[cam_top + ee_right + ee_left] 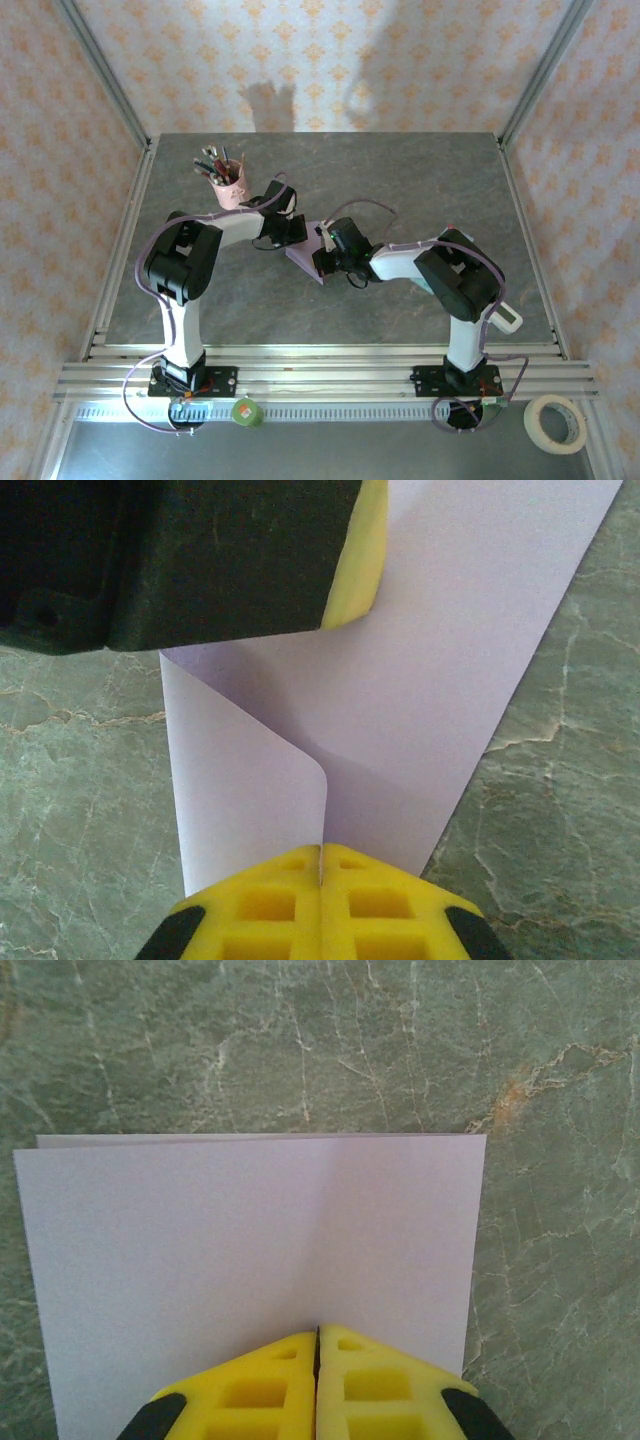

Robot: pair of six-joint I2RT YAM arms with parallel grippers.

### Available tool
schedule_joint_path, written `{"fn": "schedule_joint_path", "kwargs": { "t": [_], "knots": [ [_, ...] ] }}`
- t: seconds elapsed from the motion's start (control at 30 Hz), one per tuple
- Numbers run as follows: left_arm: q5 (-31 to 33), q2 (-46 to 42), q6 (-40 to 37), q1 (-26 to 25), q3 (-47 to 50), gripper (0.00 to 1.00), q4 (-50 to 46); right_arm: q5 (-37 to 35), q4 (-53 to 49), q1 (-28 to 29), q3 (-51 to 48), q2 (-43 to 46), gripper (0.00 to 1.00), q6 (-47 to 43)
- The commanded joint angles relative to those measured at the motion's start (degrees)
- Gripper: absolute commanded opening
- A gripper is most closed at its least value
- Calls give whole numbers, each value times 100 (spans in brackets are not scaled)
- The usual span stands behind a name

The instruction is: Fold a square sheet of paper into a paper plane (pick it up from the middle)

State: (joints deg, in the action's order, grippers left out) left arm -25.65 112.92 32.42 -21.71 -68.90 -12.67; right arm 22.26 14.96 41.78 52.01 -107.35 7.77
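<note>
From above, the left gripper (296, 232) and right gripper (328, 252) meet at the middle of the table (420, 180). The lilac sheet of paper (303, 264) sits between them, and a pink pen cup (229, 187) stands just behind the left one.

In the left wrist view, the yellow fingers (265, 1390) are pressed together on the sheet's face. The sheet lies doubled over — two edges run almost flush at the far side.

In the right wrist view, the fingers (375, 905) pinch a curled-over flap that is not yet flat.

This looks like the first centre fold — next the loose curl needs pressing flat, edges aligned, without dragging the thin paper.
</note>
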Motion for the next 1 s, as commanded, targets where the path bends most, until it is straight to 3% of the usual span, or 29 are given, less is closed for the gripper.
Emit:
{"fn": "schedule_joint_path", "kwargs": {
  "t": [0.0, 0.43, 0.6, 0.8, 0.97],
  "knots": [
    [112, 285, -158, -2, 44, 10, -395, -133, 48, -47, 117, 38, 0, 33],
    [38, 101, -137, 1, -246, 10, -427, -108, -271, -47, 81, -173, 0, 38],
    [219, -314, 250, 17, -381, 17, -256, -93, -345, -58, 81, -179, 0, 154],
    [300, -1049, 900, 14, 309, 22, 257, -30, -353, -98, 154, -255, 0, 396],
    [-243, -1406, 1328, 18, 1049, 21, 900, 19, -423, -125, 239, -348, 0, 488]
  ]
}}
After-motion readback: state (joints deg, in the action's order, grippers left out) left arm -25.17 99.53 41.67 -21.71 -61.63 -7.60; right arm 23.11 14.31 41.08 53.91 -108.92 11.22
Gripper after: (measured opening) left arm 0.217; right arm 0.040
